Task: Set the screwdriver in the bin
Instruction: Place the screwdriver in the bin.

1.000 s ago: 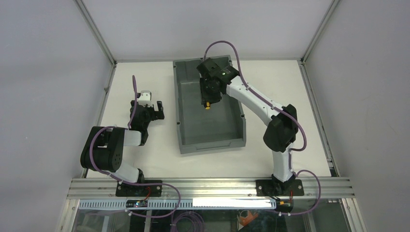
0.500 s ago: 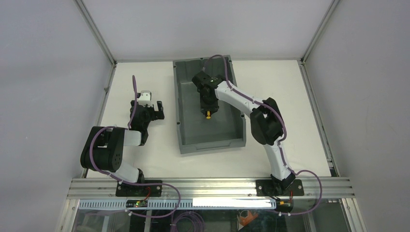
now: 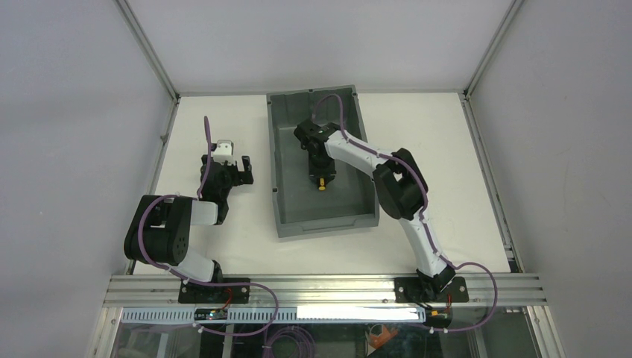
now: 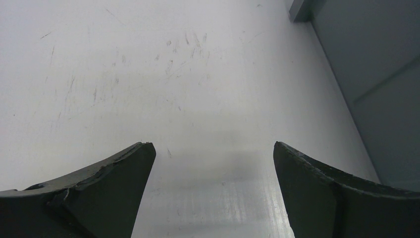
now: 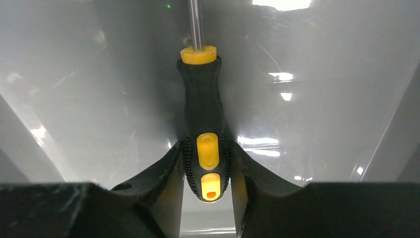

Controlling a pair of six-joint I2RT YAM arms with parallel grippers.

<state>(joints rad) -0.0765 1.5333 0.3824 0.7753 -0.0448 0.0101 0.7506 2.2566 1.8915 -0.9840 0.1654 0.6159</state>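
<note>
Within bin walls, right pincer clamps screwdriver handle, shaft straight ahead toward floor; we judge only release remains. Left pincer gapes empty over counter, well apart.

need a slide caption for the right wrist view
The right gripper holds the screwdriver by its yellow-and-black handle inside the grey bin, shaft pointing away from the camera

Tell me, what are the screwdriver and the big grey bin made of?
On the screwdriver, the handle looks like black rubbery plastic with ribbed sides and glossy yellow-orange plastic inserts; its thin shaft shines like bare metal. The bin looks like smooth, hard grey plastic: its walls give soft glossy reflections of the lights.
</note>
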